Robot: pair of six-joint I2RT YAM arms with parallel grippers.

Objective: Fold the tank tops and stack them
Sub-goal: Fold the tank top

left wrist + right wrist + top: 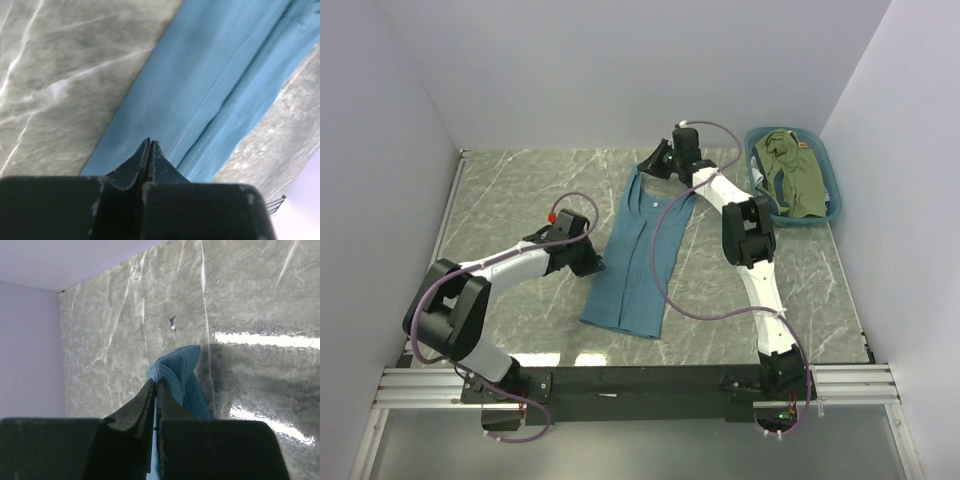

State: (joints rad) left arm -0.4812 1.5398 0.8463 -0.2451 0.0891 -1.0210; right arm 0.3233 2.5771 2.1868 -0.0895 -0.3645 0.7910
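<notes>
Overhead view of a grey marbled table (pixel 520 190) enclosed by pale walls, with both arm bases along the bottom edge of the frame. The teal-blue tank top (pixel 635 255) lies flat and lengthwise at the centre of the frame, its hem toward the lower centre and its straps toward the upper centre. A long crease runs down its length.

The left gripper (pixel 594 264) sits at the left edge of the garment, about midway along it. In the left wrist view its fingertips (pixel 150 143) are pressed together over the blue cloth, just inside the border with the bare tabletop. Whether any cloth is caught between them cannot be told.

The right gripper (pixel 655 160) reaches to the upper centre of the overhead frame, at the strap end of the garment. In the right wrist view its jaws are clenched on a bunched, ribbed piece of the teal-blue cloth (pixel 175 372), which rises above the tips against the marbled surface.

A teal plastic basket (pixel 760 137) stands at the upper right of the overhead frame, well apart from the flat garment. It holds the olive-green tank top (pixel 802 180), crumpled. Other dark cloth beneath it is too small to identify.
</notes>
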